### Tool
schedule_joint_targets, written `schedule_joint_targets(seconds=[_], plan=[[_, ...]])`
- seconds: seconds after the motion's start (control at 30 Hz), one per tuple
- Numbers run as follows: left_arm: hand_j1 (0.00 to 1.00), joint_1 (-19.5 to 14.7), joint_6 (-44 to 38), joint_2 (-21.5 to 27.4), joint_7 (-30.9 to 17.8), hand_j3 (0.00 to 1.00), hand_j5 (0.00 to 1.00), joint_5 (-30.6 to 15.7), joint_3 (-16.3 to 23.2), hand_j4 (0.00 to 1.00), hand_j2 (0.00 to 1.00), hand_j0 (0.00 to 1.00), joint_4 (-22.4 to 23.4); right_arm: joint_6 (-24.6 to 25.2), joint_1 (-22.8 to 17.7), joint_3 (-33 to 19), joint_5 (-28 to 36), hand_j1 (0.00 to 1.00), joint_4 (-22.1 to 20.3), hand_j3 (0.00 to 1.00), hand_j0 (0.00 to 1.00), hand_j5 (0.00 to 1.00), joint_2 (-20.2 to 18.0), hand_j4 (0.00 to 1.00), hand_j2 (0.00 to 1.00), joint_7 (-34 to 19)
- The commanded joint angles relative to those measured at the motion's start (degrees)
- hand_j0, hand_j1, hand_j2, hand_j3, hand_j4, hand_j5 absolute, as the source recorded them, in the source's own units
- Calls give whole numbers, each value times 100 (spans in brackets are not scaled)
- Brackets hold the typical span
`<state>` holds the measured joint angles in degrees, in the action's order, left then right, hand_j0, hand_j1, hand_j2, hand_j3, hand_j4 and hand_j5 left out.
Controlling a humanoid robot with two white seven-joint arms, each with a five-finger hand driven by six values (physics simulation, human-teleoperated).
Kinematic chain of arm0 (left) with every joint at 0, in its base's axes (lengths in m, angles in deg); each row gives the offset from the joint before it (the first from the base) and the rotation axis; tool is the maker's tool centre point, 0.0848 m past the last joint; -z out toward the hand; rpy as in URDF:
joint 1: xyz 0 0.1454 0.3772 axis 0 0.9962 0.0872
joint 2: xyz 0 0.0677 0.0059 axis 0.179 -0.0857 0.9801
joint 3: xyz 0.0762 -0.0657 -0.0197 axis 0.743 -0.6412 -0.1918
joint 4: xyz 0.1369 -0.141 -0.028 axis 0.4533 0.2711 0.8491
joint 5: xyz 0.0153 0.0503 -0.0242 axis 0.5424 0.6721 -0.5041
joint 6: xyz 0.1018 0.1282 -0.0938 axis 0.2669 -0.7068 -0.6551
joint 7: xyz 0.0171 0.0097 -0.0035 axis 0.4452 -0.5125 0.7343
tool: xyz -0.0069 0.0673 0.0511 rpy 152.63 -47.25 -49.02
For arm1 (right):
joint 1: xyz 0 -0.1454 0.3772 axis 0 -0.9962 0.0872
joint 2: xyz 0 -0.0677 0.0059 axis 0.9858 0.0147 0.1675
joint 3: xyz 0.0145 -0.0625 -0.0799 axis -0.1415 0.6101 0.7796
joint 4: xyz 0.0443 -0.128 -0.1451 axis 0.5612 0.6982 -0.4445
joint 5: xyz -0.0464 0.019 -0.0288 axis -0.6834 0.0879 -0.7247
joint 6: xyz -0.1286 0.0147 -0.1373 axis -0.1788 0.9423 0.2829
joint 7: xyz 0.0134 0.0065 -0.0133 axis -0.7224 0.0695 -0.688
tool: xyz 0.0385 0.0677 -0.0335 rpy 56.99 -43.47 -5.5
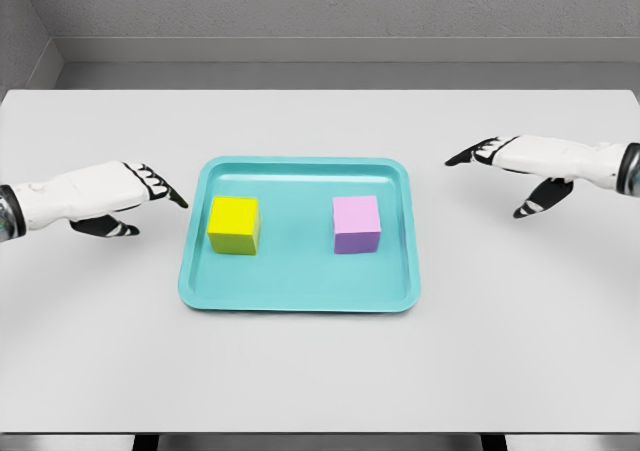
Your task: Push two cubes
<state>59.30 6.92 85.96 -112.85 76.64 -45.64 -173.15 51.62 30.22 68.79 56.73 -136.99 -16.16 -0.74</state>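
A pale grey table [320, 371] is filling the view, backed by grey walls. A yellow cube [234, 225] and a lilac cube [357, 224] (both matte, sharp-edged) are sitting apart inside a teal tray [298, 296]. The left hand [120, 199] and right hand [515, 161] are hovering outside the tray, fingers extended, holding nothing.

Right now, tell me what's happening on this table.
A two-armed robot is set to push two cubes. A yellow cube and a purple cube sit apart on a teal tray. The left hand hovers just left of the tray, the right hand off to its right. Both hands are open with fingers extended toward the tray; neither touches a cube.
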Motion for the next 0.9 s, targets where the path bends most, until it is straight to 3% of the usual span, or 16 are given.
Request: schedule_joint_targets(seconds=[0.0, 0.23, 0.27, 0.33, 0.37, 0.4, 0.43, 0.67, 0.77, 0.87], plan=[[78, 0, -16, -61, 2, 78, 78, -6, 6, 78, 78, 78, 43, 14, 9, 4, 119, 100, -41, 100, 100, 100, -65, 100, 100, -21], [78, 0, -16, -211, 2, 78, 78, 2, 6, 78, 78, 78, 43, 14, 44, 48, 110, 100, -23, 100, 100, 100, -144, 100, 100, -21], [78, 0, -16, -219, 2, 78, 78, 2, 6, 78, 78, 78, 52, 14, 26, 74, 110, 91, -59, 91, 91, 91, -152, 91, 91, -21], [78, 0, -16, -246, 2, 78, 78, 11, 23, 78, 78, 78, 52, 14, 35, 65, 101, 55, -32, 55, 55, 55, -267, 55, 55, -21], [78, 0, -16, -246, 2, 78, 78, 29, 111, 78, 78, 78, 52, 14, 44, 74, 101, 31, -24, 31, 31, 31, -267, 31, 31, -21], [78, 0, -16, -255, 2, 78, 78, 37, 111, 78, 78, 78, 52, 14, 35, 109, 92, 15, -24, 15, 15, 15, -258, 15, 15, -21], [78, 0, -16, -246, 2, 78, 78, 37, 111, 78, 78, 78, 52, 14, 35, 118, 92, 11, -24, 11, 11, 11, -258, 11, 11, -21], [78, 0, -16, -263, 2, 78, 78, 46, 138, 78, 78, 78, 43, 14, 97, 215, 48, 10, -331, 10, 10, 10, 94, 10, 10, -21], [78, 0, -16, -263, 2, 78, 78, 90, 138, 78, 78, 78, 43, 14, 264, 549, -347, 9, -384, 9, 9, 9, 331, 9, 9, -21], [78, 0, -16, -272, 2, 78, 78, 90, 129, 78, 78, 78, 43, 14, 272, 645, -725, 9, -735, 9, 9, 9, 357, 9, 9, -21]])
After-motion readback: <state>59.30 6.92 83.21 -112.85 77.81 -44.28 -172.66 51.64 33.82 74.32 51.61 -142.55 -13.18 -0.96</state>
